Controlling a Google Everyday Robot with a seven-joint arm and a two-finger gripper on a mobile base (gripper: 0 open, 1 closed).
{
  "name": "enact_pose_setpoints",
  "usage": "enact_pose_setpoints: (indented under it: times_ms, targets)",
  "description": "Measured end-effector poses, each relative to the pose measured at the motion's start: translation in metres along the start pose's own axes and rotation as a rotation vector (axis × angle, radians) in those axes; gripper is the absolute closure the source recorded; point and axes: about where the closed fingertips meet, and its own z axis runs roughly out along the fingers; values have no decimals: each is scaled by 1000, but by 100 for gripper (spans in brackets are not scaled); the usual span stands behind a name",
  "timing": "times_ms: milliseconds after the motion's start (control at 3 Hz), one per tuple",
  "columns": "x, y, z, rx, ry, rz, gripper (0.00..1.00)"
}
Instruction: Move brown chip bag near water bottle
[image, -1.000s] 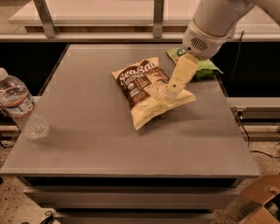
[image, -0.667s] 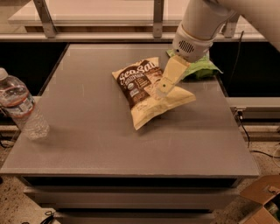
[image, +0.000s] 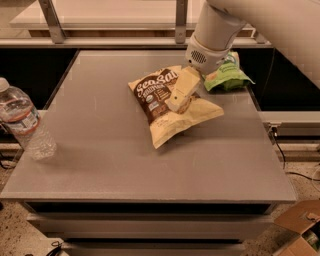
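Observation:
The brown chip bag (image: 162, 112) lies flat near the middle of the grey table (image: 125, 165), cream-yellow with a dark brown panel and white lettering. The gripper (image: 179, 102) hangs from the white arm and sits right over the bag's middle, at its right side, touching or almost touching it. The water bottle (image: 25, 122) stands upright at the table's left edge, far from the bag, clear with a white cap and a red-blue band.
A smaller green chip bag (image: 227, 75) lies at the back right of the table, just behind the arm. A cardboard box (image: 300, 230) sits on the floor at the lower right. A metal rail runs behind the table.
The arm and gripper have moved left, from the bag's right edge to over its middle. The bag and the bottle have not moved.

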Motion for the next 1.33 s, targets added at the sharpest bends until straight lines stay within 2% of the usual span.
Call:
enact_pose_setpoints:
  times_ms: [333,667,1333]
  targets:
    - [-8,-1,10,-18,7,4,0]
    - [-18,2,15,-35,5,-14,17]
    - [-32,12,21,-64,4,-66,63]
